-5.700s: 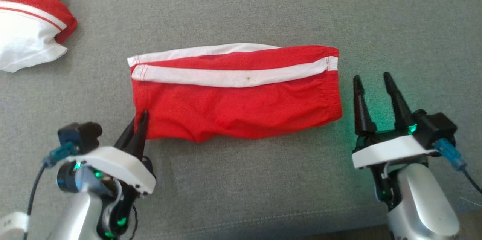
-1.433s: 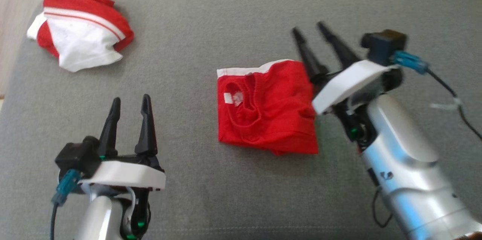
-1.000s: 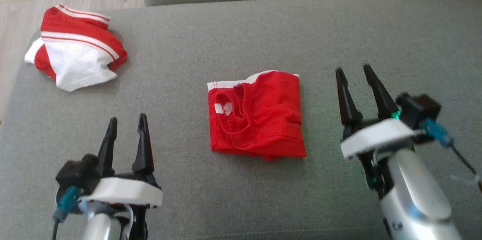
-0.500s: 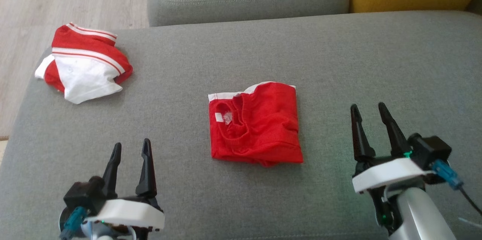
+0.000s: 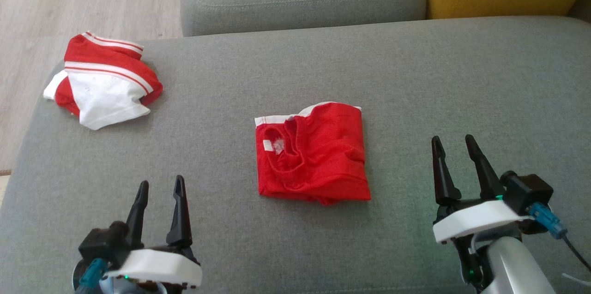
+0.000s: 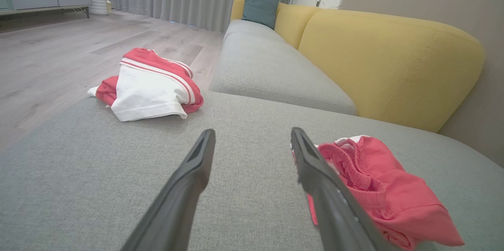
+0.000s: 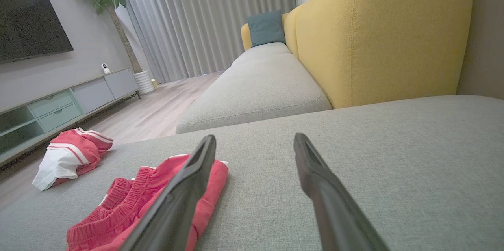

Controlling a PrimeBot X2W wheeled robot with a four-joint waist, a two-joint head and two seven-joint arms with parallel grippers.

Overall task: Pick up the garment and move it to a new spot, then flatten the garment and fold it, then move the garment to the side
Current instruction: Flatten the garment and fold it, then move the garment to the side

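The red shorts (image 5: 313,153) are lying folded into a compact square near the middle of the grey sofa seat (image 5: 415,77), elastic waistband and white label facing up and a white stripe peeking out along the far edge. The left gripper (image 5: 161,181) is hovering near the front edge, off to the shorts' left, and the right gripper (image 5: 452,138) is hovering off to their right. Both have their fingers spread wide, are holding nothing, and are clear of the cloth. The folding is looking finished, so the step in hand is probably moving the bundle aside. That is calling for one gripper to reach in low, pinch all the layers at one edge and carry them without the fold opening, keeping away from the red-and-white garment (image 5: 104,84) crumpled at the far left corner.
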